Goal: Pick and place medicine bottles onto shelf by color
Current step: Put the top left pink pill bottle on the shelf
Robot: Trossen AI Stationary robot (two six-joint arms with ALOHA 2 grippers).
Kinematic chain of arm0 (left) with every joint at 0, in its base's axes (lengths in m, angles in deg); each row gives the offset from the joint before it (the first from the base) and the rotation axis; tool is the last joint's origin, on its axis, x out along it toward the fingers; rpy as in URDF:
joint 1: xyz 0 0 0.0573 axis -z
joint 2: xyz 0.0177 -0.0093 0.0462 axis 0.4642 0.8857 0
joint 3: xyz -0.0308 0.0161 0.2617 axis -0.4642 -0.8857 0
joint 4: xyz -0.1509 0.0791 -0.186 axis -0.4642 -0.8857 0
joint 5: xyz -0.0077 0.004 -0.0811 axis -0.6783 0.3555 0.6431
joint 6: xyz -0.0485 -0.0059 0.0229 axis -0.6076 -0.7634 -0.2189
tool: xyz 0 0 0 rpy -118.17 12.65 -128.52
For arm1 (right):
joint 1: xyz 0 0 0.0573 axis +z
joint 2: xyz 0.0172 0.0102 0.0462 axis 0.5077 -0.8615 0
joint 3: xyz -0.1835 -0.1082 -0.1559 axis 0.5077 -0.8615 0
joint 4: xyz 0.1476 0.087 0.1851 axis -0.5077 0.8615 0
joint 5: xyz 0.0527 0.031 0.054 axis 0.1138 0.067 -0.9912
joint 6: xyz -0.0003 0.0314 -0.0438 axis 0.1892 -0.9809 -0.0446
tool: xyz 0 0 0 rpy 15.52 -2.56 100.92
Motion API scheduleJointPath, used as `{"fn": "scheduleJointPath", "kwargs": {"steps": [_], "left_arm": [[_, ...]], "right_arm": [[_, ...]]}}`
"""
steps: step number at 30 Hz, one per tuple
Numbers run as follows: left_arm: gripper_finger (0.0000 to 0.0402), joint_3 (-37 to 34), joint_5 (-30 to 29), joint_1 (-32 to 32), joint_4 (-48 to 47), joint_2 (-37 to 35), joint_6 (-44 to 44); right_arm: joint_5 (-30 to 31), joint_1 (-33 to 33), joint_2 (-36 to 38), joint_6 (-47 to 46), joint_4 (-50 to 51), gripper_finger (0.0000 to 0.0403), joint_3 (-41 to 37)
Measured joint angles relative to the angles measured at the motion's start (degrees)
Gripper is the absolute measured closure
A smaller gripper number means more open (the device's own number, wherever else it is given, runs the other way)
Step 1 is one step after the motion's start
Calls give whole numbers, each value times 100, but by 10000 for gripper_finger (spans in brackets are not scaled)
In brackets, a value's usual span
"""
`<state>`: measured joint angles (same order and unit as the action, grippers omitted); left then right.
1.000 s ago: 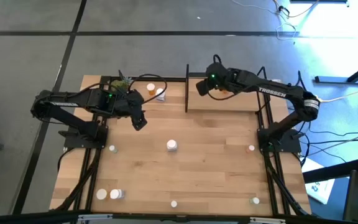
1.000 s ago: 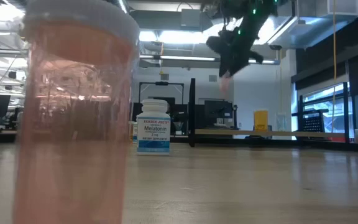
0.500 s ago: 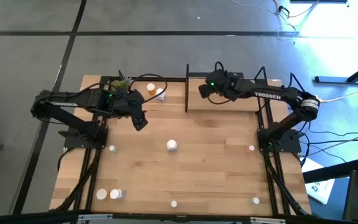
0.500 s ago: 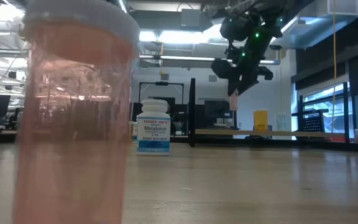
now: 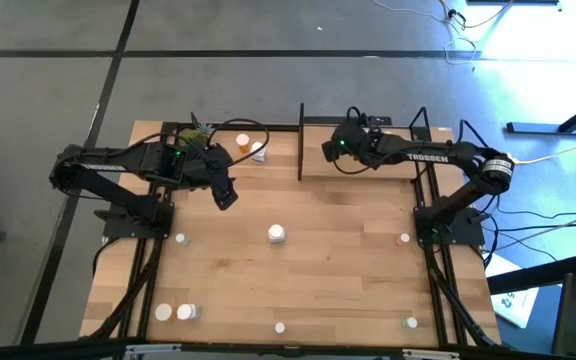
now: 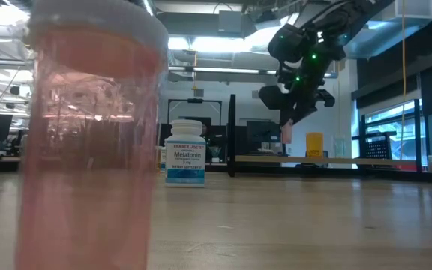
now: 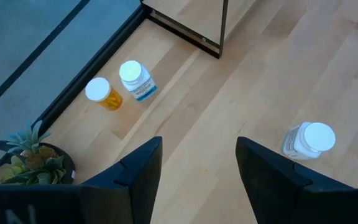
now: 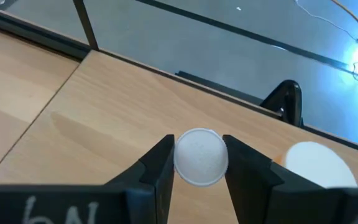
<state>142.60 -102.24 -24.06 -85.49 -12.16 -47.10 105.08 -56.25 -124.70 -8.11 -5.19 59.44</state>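
My right gripper [image 5: 329,151] hangs over the far-right shelf [image 5: 368,172], shut on a pinkish medicine bottle [image 6: 286,133] with a white cap [image 8: 201,155]. An orange bottle with a white cap [image 8: 319,165] stands on the shelf board [image 8: 104,106] just beside it. My left gripper [image 5: 226,196] waits open above the table's left half, with nothing between its fingers [image 7: 145,168]. Other bottles stand upright on the table: an orange one [image 7: 104,93], a white one [image 7: 137,79] and a white one at mid-table [image 5: 277,233]. My right gripper pinches the bottle at its cap end [image 8: 201,157] between its two fingers [image 8: 160,165]. The fingers slant down at it from above. The bottle hangs upright below the fingers, lifted clear of the shelf board [image 6: 313,160].
A potted plant [image 5: 196,133] sits at the far left. Black shelf posts [image 5: 300,140] rise at the shelf's left end. Several small bottles dot the near table [image 5: 175,313], [image 5: 280,327], [image 5: 411,322], [image 5: 404,239]. A pink bottle [image 6: 88,135] stands right before the low camera.
My right gripper has sunk toward the shelf board with the pinkish bottle, tipping its wrist as it went; the bottle stays held and clear of the board.
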Motion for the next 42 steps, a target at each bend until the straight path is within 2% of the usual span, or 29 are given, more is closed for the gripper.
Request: {"fn": "scheduleJointPath", "kwargs": {"steps": [25,42], "left_arm": [[202,0,1,0,13,0,3],[202,0,1,0,15,0,16]], "right_arm": [[7,0,-501,298,-369,278,-90],[27,-4,-505,385,-377,278,-90]]}}
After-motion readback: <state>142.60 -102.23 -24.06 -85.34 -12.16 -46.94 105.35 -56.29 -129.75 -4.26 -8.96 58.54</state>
